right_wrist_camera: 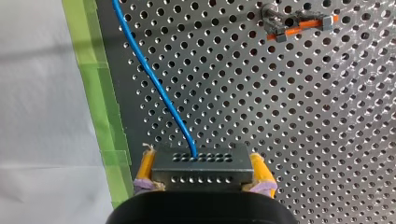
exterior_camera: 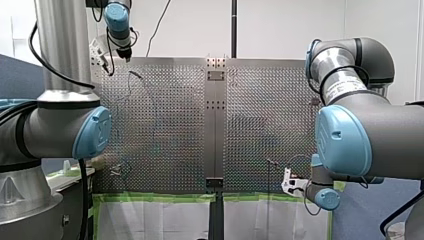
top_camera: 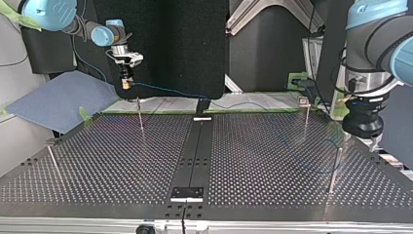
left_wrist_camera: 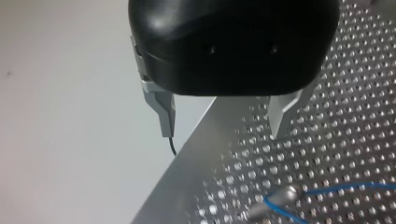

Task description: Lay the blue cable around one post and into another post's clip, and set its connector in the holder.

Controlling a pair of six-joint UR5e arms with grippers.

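Right gripper fingers clenched on connector, lifted above surface taped edge so blue cable hangs clear (placement pending, likely). Left gripper fingers released, empty, at corner beside cable-looped post.

Front cam's up behind the arms, looking out across the whole table. Top cam sits high on the far side facing back, so sides flip; both cover the same table. Left wrist cam hangs close over my left gripper at the table's edge. Right wrist cam's tight on the connector and cable.
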